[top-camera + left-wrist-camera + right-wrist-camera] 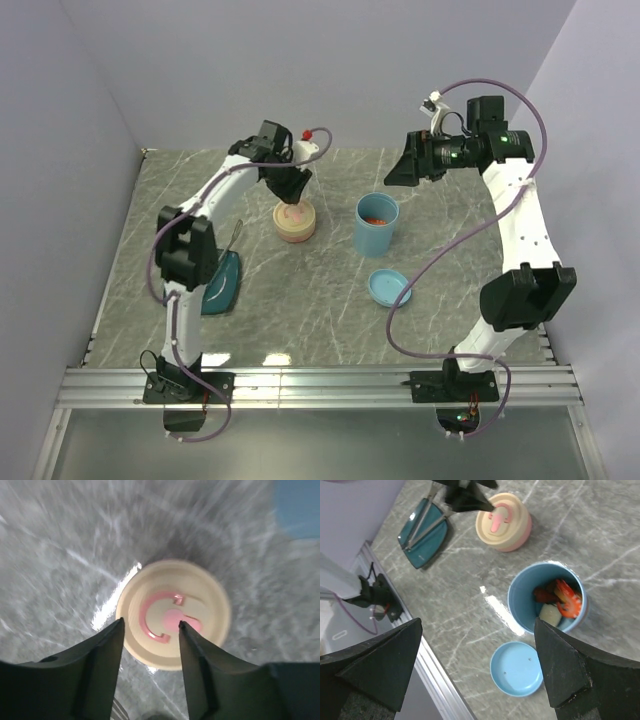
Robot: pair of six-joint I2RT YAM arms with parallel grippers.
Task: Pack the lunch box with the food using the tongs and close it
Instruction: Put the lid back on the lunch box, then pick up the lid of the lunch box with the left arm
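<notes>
Top view. Left pincer (150,625) hangs over the round cream container with a pink handle on its lid (172,615). Its fingers are spread, nothing between them; contact with the lid cannot be told from the blurred wrist view.

Right pincer (477,622) is raised above the far right of the grey marbled surface (300,320), fingers spread wide, holding nothing.

The light blue cylindrical cup (520,605) stands at 3 o'clock of the cream container, apart from it. Inside it lie a red-orange shrimp piece (567,600) and a pale beige bite (550,614).

The round blue lid (516,668) lies flat at 6 o'clock of the cup, just apart.

The slim silvery tongs (416,535) rest on the dark teal square plate (432,537), at 8 o'clock of the cream container.
</notes>
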